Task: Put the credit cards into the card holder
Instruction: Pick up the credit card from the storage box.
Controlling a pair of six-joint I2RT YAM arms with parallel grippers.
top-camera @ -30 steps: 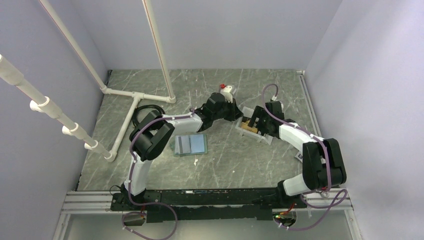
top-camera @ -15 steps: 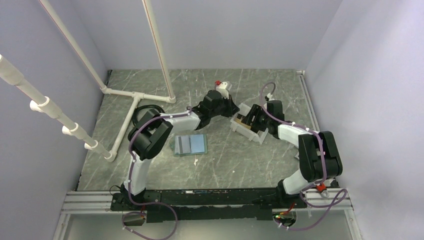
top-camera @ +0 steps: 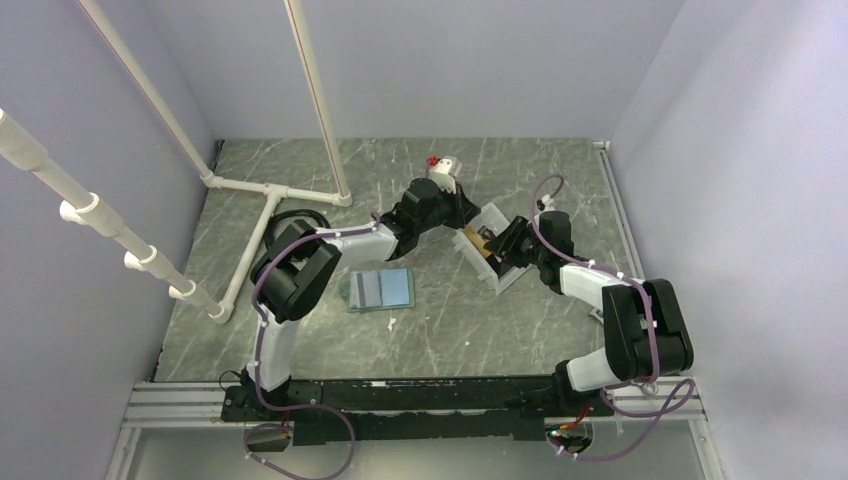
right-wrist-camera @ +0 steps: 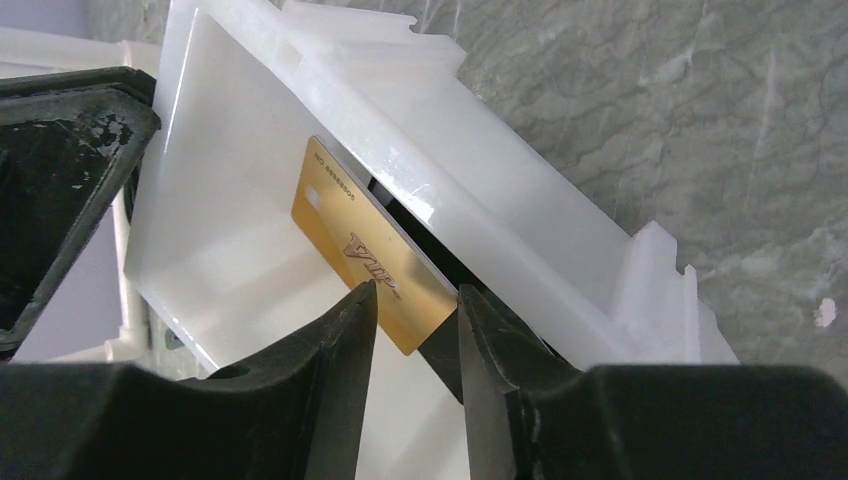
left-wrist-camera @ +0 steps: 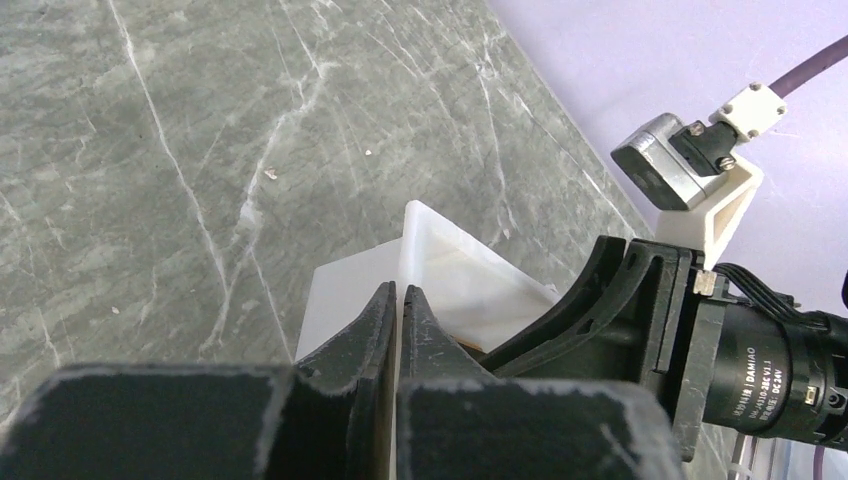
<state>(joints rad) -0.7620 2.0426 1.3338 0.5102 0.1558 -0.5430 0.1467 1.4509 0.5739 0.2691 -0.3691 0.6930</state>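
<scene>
An orange-yellow credit card (right-wrist-camera: 360,245) leans against the inside wall of a white open-fronted bin (right-wrist-camera: 240,190), with a dark card edge behind it. My right gripper (right-wrist-camera: 415,292) is partly open, its fingers on either side of the card's lower corner. My left gripper (left-wrist-camera: 400,292) is shut on the bin's thin wall (left-wrist-camera: 440,265) and holds the bin tilted. From above, both grippers meet at the bin (top-camera: 505,275): the left (top-camera: 470,217) from the far side, the right (top-camera: 497,247) from the near right. The card holder (top-camera: 383,289) lies open on the table, light blue side up.
A white pipe frame (top-camera: 262,190) stands at the back left. A black cable loop (top-camera: 290,218) lies beside the left arm. Enclosure walls ring the grey marble table (top-camera: 440,330).
The right gripper's jaws have narrowed from wide open around the card's corner. The bin has turned and tipped in the left gripper's hold, and both arms shifted slightly.
</scene>
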